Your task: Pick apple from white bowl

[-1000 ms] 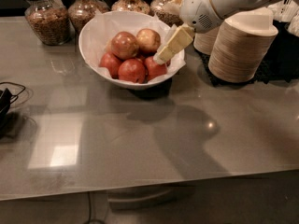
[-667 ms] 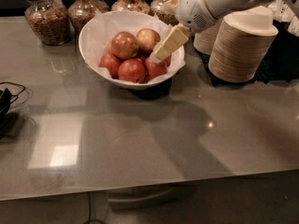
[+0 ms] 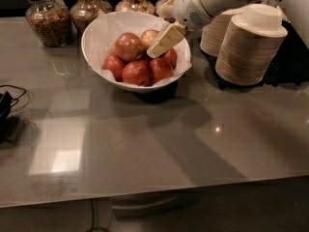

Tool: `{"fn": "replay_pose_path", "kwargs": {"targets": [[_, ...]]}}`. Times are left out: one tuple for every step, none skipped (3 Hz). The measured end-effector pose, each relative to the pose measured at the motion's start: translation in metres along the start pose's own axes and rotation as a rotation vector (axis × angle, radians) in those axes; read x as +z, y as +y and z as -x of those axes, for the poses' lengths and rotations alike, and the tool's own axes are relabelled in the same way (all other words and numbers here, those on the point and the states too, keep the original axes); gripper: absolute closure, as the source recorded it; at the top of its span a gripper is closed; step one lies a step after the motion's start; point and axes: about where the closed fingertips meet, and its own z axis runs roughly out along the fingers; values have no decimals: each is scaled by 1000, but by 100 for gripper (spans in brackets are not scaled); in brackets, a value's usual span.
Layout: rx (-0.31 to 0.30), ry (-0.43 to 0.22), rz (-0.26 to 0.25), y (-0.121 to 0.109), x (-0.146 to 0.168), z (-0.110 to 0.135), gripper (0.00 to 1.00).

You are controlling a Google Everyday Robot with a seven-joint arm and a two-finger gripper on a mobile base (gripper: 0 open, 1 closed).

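Pale yellowish-tan apple (image 3: 147, 36), round and smooth with a pink blush, sits at the back of the wide, glossy white bowl (image 3: 96, 35) with its uneven sloping rim, on the polished grey counter (image 3: 193, 144). It is wedged behind a larger red apple with yellow patches (image 3: 127, 46) and above four darker red apples (image 3: 136, 73) heaped at the front. The robot's cream-coloured plastic end effector (image 3: 159, 46) slants down from the upper right into the bowl and lies across the pale apple's right side. It is spread open. Glass jars of brown dry goods (image 3: 48, 21) line the counter's far edge behind the bowl. Two ribbed stacks of tan paper bowls (image 3: 251, 47) stand to the right on a dark mat (image 3: 289, 57). A black cable (image 3: 9, 98) curls at the left edge.
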Motion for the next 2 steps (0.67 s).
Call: {"fn": "replay_pose_path", "kwargs": {"targets": [[8, 7, 1, -8, 9, -2, 25], [13, 15, 1, -13, 15, -4, 25]]}}
